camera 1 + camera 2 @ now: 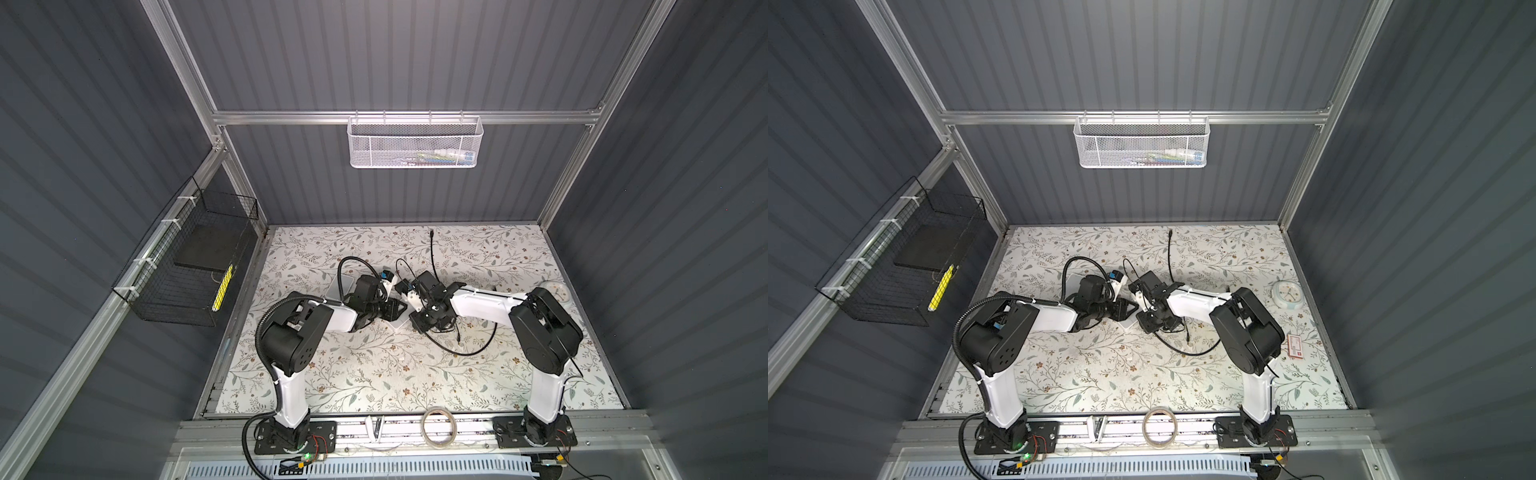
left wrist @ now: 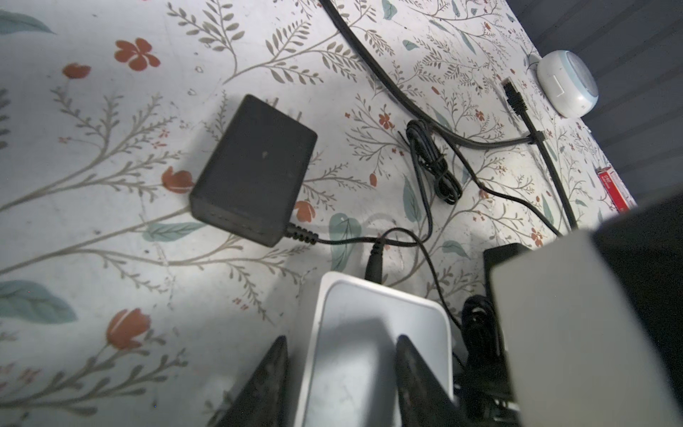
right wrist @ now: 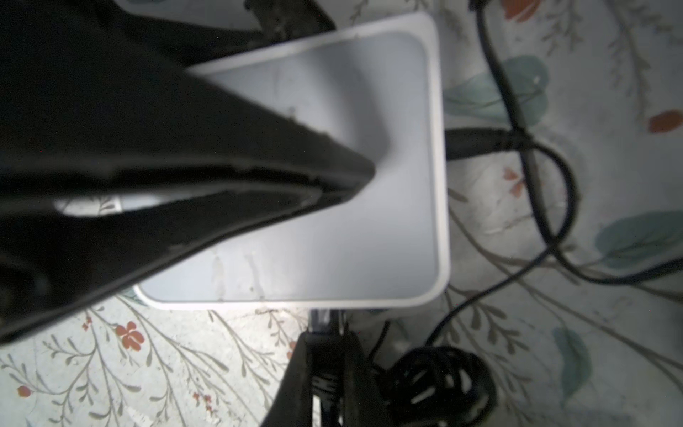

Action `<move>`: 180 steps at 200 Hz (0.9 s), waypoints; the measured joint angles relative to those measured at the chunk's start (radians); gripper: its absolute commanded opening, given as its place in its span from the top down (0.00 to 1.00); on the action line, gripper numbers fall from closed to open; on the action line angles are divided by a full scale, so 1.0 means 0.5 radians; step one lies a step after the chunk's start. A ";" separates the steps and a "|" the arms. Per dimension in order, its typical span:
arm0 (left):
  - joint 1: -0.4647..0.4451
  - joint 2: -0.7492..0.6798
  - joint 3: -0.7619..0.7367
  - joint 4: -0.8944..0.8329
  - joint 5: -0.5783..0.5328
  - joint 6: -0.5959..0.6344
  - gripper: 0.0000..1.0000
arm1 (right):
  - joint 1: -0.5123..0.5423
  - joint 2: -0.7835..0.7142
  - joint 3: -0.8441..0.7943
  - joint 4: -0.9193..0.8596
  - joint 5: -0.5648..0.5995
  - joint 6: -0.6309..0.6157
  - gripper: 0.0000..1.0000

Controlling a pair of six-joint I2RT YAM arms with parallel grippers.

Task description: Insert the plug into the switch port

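Note:
The white switch (image 2: 369,303) lies on the floral table, mostly hidden under both arms in the top views. My left gripper (image 2: 342,340) is rolled onto its side and partly open across the switch's edge, with one finger (image 2: 417,373) on the top face and the other finger (image 2: 266,377) down by the side wall. My right gripper (image 3: 328,334) is shut on the black plug (image 3: 324,319). The plug's tip meets the switch (image 3: 369,240) at its near side wall. The port itself is hidden.
A black barrel connector (image 3: 476,142) is plugged into another side of the switch, wired to a black power adapter (image 2: 255,170). Loose black cables and a coil (image 3: 439,384) lie close by. A white clock (image 1: 1287,295) and a red card (image 1: 1296,347) sit at the right.

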 measured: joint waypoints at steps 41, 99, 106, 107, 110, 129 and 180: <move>0.000 0.002 0.001 0.002 0.000 -0.004 0.55 | 0.005 0.015 0.040 -0.050 0.038 -0.040 1.00; -0.001 0.002 0.001 -0.001 -0.015 -0.004 0.56 | 0.005 0.028 0.063 -0.079 0.031 -0.008 1.00; -0.001 0.002 0.000 -0.001 -0.018 -0.005 0.55 | 0.005 0.027 0.061 -0.078 0.031 -0.007 1.00; -0.001 0.002 0.000 -0.001 -0.018 -0.005 0.55 | 0.005 0.027 0.061 -0.078 0.031 -0.006 1.00; -0.001 0.001 -0.001 -0.001 -0.021 -0.005 0.55 | 0.005 0.027 0.060 -0.077 0.031 -0.004 1.00; -0.005 -0.005 -0.008 0.000 -0.032 -0.011 0.53 | 0.005 0.006 0.021 -0.033 0.031 0.011 1.00; 0.016 -0.189 -0.129 -0.140 -0.061 -0.019 0.39 | 0.015 -0.061 -0.121 0.190 0.034 0.055 1.00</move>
